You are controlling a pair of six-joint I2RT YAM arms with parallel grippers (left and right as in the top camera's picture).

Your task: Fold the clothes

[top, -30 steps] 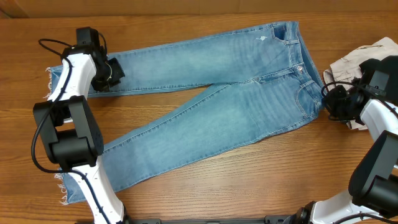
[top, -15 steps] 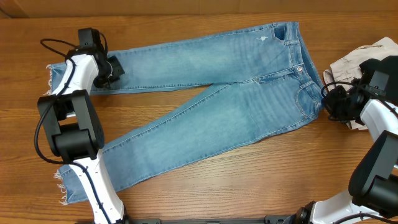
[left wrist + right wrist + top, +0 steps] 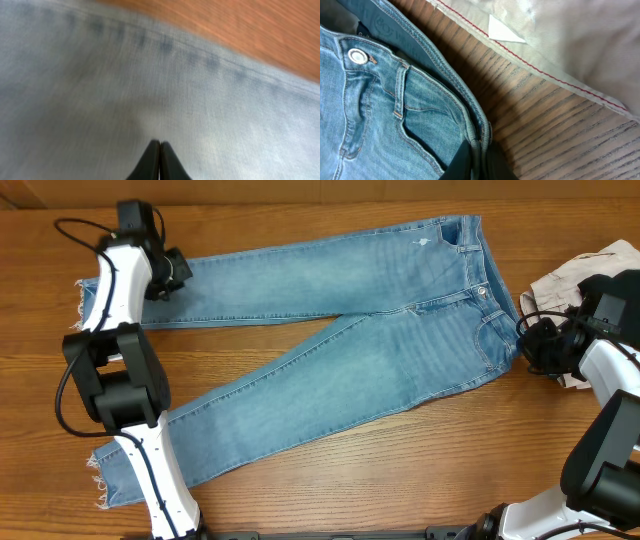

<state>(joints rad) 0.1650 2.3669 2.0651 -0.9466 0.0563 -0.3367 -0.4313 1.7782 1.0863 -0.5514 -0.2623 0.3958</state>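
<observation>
Wooden table under jeans, left hand pressed together over one leg, right hand pinching waistband.

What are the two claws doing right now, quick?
Left claw: closed, with nothing seen between its tips.
Right claw: closed on the jeans at the waistband edge.

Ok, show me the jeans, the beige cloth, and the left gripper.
jeans (image 3: 390, 365), overhead view, mid-thigh denim.
beige cloth (image 3: 580, 40), right wrist view, fabric above red stitching.
left gripper (image 3: 160, 145), left wrist view, between its fingertips.
</observation>
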